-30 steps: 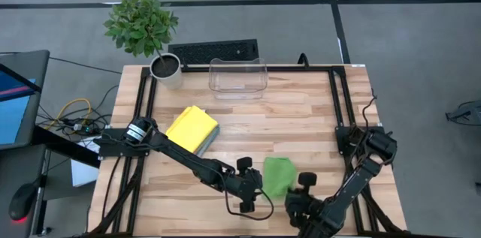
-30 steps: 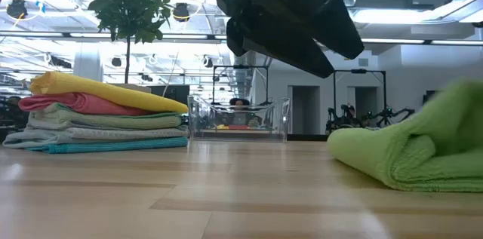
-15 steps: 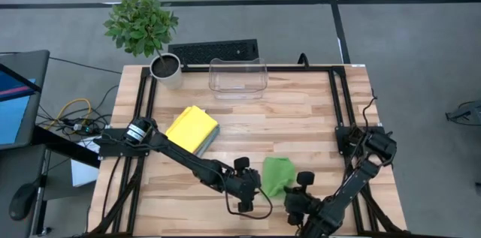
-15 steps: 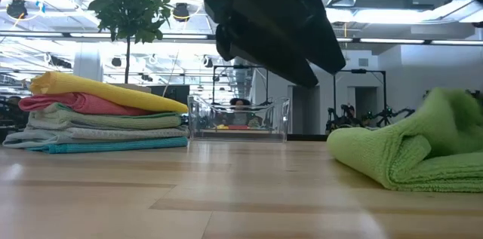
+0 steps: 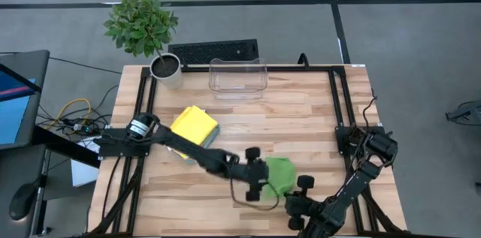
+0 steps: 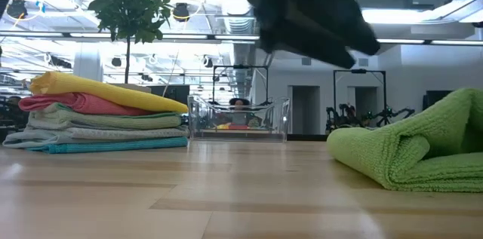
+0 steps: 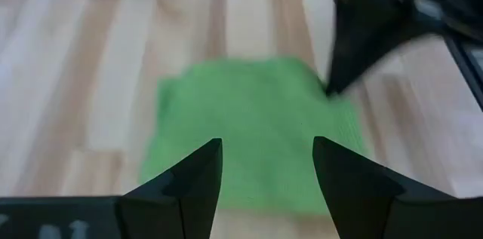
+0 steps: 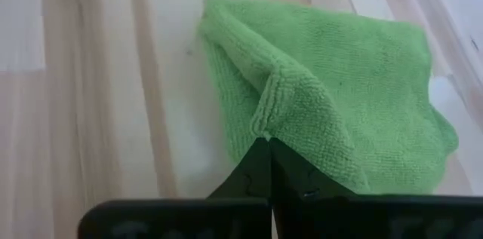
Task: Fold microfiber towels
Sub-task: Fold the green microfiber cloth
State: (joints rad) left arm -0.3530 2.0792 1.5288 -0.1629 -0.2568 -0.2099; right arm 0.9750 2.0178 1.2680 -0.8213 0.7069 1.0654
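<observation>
A lime green microfiber towel [image 5: 279, 172] lies folded on the table near its front edge, and shows in the low view too [image 6: 407, 156]. My right gripper [image 8: 266, 152] is shut on its near corner. My left gripper [image 7: 268, 167] hangs open above the towel's left side [image 7: 249, 126], clear of it, its fingers [image 7: 198, 182] apart. In the high view it stands at the towel's left edge [image 5: 264, 184], with my right gripper [image 5: 293, 191] just beyond the towel's near right corner. A stack of folded towels [image 5: 194, 129], yellow on top, rests at the left. My right gripper pinches a corner of the green towel [image 8: 263, 122] between its two shut fingers, where a folded hemmed edge runs up to the tips. The fingers come slanting down from the table's near right side. The corner stands slightly raised; the remainder of the towel lies on the wood.
A clear plastic bin [image 5: 238, 78] stands at the far edge, with a potted plant [image 5: 167, 69] to its left. The towel stack [image 6: 98, 114] sits left of the bin in the low view. Bare wood lies between the stack and the green towel.
My left gripper has swung toward the table's far edge, over the green towel's left side, staying open. My right gripper has sunk a little with the towel's corner. The towel's raised right part has come down and now lies lower and flatter.
</observation>
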